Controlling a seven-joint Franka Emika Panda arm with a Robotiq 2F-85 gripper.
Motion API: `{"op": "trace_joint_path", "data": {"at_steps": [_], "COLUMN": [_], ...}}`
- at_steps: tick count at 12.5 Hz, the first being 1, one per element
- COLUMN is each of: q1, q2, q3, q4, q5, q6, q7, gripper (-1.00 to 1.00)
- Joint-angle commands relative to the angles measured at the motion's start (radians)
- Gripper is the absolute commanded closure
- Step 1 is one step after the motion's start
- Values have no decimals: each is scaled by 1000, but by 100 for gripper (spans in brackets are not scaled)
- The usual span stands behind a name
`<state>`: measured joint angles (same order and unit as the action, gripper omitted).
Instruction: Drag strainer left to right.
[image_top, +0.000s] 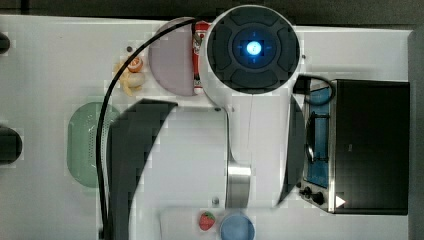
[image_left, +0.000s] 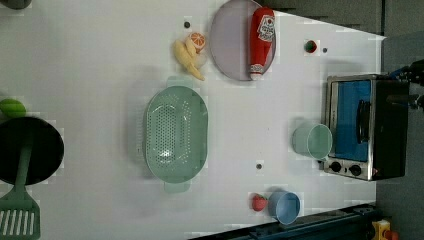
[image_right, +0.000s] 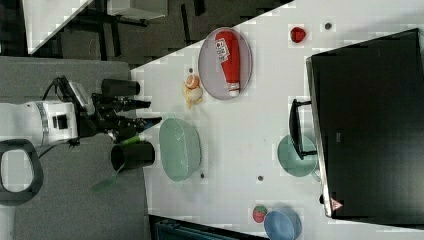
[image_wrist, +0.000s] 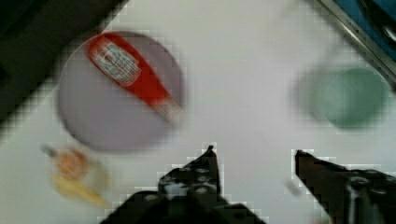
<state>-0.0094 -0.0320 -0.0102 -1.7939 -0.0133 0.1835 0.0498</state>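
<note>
The strainer (image_left: 175, 132) is a pale green oblong colander with rows of small holes, resting on the white table (image_left: 100, 75). The arm covers part of the strainer (image_top: 85, 145) at the top view's left. In the right view my gripper (image_right: 150, 112) hovers above the table, just off the end of the strainer (image_right: 180, 149) nearest the plate. The wrist view has my gripper (image_wrist: 254, 151) open, its two dark fingertips (image_wrist: 209, 154) apart with bare table between them.
A grey plate (image_left: 232, 50) carries a ketchup bottle (image_left: 261, 40), with a banana and orange (image_left: 190, 50) beside it. A mint cup (image_left: 312, 141) stands by the toaster oven (image_left: 365, 127). A blue cup (image_left: 285, 206), strawberry (image_left: 258, 202), black pan (image_left: 27, 150) and spatula (image_left: 17, 210) lie around.
</note>
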Motion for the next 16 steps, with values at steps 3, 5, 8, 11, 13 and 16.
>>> {"op": "trace_joint_path", "data": {"at_steps": [3, 5, 8, 11, 13, 16], "q1": [-13, -6, 18, 30, 33, 34], "q2": [-531, -521, -477, -397, -320, -163], "q3": [-35, -8, 96, 249, 360, 500], "q4": [-245, -248, -270, -315, -346, -378], "q5": [-2, 12, 29, 30, 30, 29], "q6": [-277, -270, -203, -73, 27, 221], "q7": [-6, -6, 5, 130, 260, 511], "gripper": [-100, -100, -100, -100, -100, -100]}}
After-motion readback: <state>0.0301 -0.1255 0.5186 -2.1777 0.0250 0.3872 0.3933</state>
